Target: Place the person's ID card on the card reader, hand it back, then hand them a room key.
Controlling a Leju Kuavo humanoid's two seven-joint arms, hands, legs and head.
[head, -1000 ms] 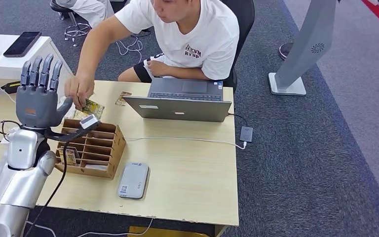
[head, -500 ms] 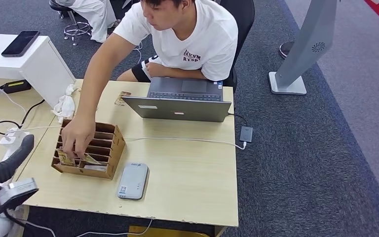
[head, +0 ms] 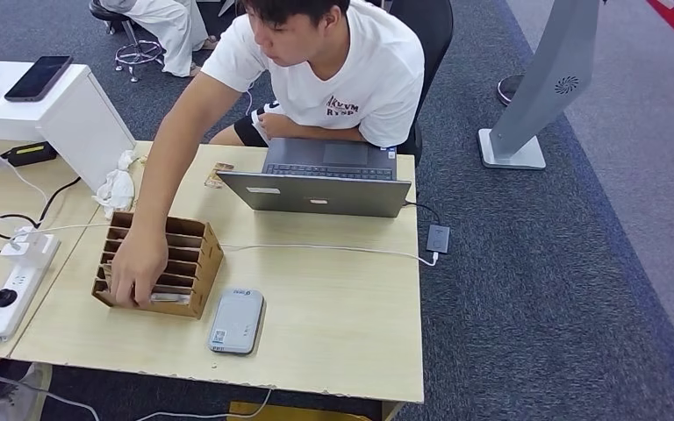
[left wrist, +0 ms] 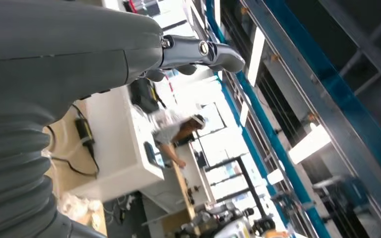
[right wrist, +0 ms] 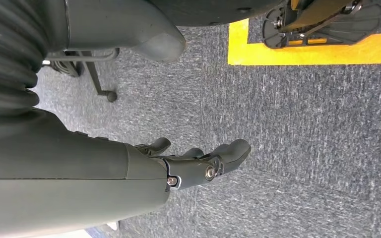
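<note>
Room keys appear to sit in the slotted cardboard organizer (head: pixel 160 267) on the pale wooden desk (head: pixel 333 324), where a seated person's hand (head: pixel 138 272) reaches into the near slots; what the fingers touch is hidden, and no ID card can be made out anywhere. Just beside the organizer, toward the robot, lies the flat grey card reader (head: pixel 237 321) with nothing on it. An open laptop (head: pixel 320 180) stands in front of the person, and a white power strip (head: pixel 16 276) lies on the neighbouring desk. The robot's left hand (left wrist: pixel 198 52) shows in its wrist view with its fingers gently curved and nothing in them, pointing up toward a ceiling with blue beams. The right hand (right wrist: pixel 198 161) hangs over grey carpet, its fingers loosely curved and apart, also holding nothing. Judging from the bare reader and the two unloaded hands, no task step is actively in hand at this instant, and which part of the sequence applies cannot be told. Any next move would call for raising an arm above the desk, either to take a card from the person or to pick a key from the organizer once the person's hand leaves it.
</note>
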